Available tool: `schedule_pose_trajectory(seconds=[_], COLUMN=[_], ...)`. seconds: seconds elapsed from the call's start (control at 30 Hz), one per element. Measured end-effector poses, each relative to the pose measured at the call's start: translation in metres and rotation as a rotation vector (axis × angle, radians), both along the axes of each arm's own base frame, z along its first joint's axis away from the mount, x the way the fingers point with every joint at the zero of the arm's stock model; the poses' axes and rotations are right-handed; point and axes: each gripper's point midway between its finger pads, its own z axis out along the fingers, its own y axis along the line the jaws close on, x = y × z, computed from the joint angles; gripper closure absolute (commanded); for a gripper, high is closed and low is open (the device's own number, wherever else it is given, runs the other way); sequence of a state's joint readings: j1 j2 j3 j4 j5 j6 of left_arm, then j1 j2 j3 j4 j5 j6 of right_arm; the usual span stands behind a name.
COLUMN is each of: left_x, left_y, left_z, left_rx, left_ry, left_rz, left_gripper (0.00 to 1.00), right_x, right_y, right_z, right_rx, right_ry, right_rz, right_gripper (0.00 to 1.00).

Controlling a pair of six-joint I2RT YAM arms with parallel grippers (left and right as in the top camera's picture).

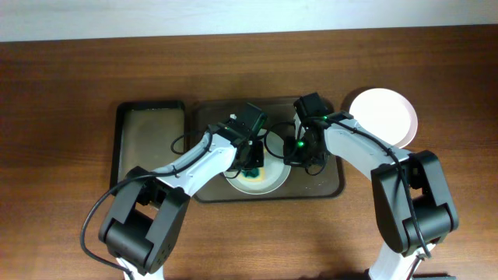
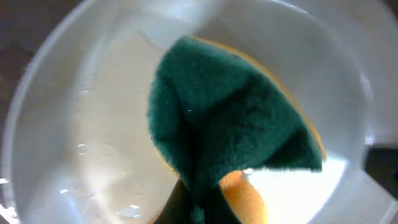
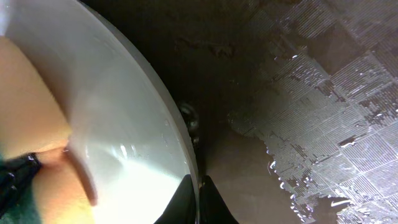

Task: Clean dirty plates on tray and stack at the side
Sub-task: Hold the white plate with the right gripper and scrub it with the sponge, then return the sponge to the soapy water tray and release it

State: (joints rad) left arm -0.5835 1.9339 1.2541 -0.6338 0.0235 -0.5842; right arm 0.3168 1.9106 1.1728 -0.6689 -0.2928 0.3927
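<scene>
Green sponge (image 2: 230,124) in left gripper (image 1: 252,161), against white plate (image 2: 68,130).

Worktop (image 1: 62,70): dark brown wood grain, fills nearly the whole overhead view. Pale off-white wall strip (image 1: 233,15) runs along its far edge. Lighting even and diffuse, only soft shadows on the wood.

A dark green scouring sponge (image 2: 230,124), orange-yellow on its underside, lies folded against the wet inside of a white plate (image 2: 93,118) that fills the frame. The left gripper (image 2: 194,208) pinches its lower edge.
</scene>
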Motion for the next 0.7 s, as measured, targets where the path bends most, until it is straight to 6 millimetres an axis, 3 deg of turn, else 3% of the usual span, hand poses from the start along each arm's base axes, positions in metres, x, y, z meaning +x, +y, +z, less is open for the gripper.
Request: schedule_pose_trajectory(seconds=[0.1, 0.23, 0.47, 0.57, 0.7], left_x=[-0.002, 0.001, 0.010, 0.018, 0.038], left_y=[0.020, 0.062, 0.079, 0.090, 0.137], left_z=[-0.002, 0.003, 0.019, 0.036, 0.085], left_rx=[0.111, 0.344, 0.476, 0.507, 0.478], left_ry=[-0.009, -0.065, -0.132, -0.183, -0.274], left_rz=[0.019, 0.054, 0.072, 0.106, 0.268], left_gripper=[1.00, 1.00, 1.00, 1.00, 1.00], right_x=[0.000, 0.000, -0.002, -0.003, 0.008], right_y=[0.000, 0.003, 0.011, 0.003, -0.006], right_z=[0.000, 0.001, 0.002, 0.003, 0.020], right_rx=[0.000, 0.012, 0.025, -0.009, -0.056], right_ry=[0.000, 0.000, -0.004, 0.007, -0.005], right_rz=[0.000, 0.003, 0.024, 0.025, 0.041], right_gripper=[0.96, 0.96, 0.96, 0.96, 0.96])
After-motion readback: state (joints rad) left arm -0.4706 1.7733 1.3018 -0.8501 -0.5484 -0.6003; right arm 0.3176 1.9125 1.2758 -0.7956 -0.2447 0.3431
